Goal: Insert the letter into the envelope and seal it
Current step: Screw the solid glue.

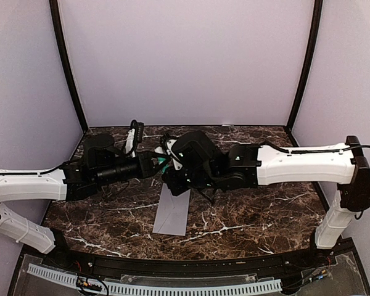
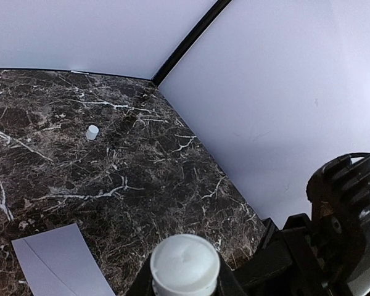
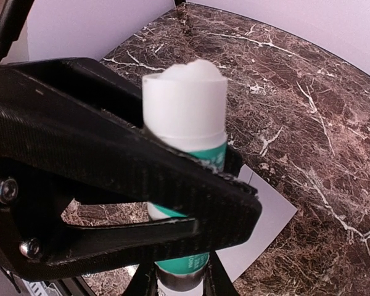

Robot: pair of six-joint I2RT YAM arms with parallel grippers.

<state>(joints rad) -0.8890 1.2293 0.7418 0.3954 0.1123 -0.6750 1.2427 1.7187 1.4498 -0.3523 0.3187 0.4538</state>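
With the letter probably already inside the flat envelope (image 1: 171, 213), the left gripper clamps an uncapped glue stick (image 3: 185, 98), the right gripper pinches its base; sealing remains.

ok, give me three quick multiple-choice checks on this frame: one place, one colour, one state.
1. Where is the envelope?
A. flat on the table, below where the two arms meet
B. propped against the back wall
C. lifted clear of the table

2. What colour is the label on the glue stick?
A. red
B. yellow
C. green

3. What state is the glue stick in?
A. capped
B. uncapped, white tip bare
C. lying loose on the table

Answers:
1 A: the top view shows it lying flat on the marble under the wrists.
2 C: the right wrist view shows a green band below the white collar.
3 B: both wrist views show the bare white tip, and the stick is held upright in jaws, not lying down.
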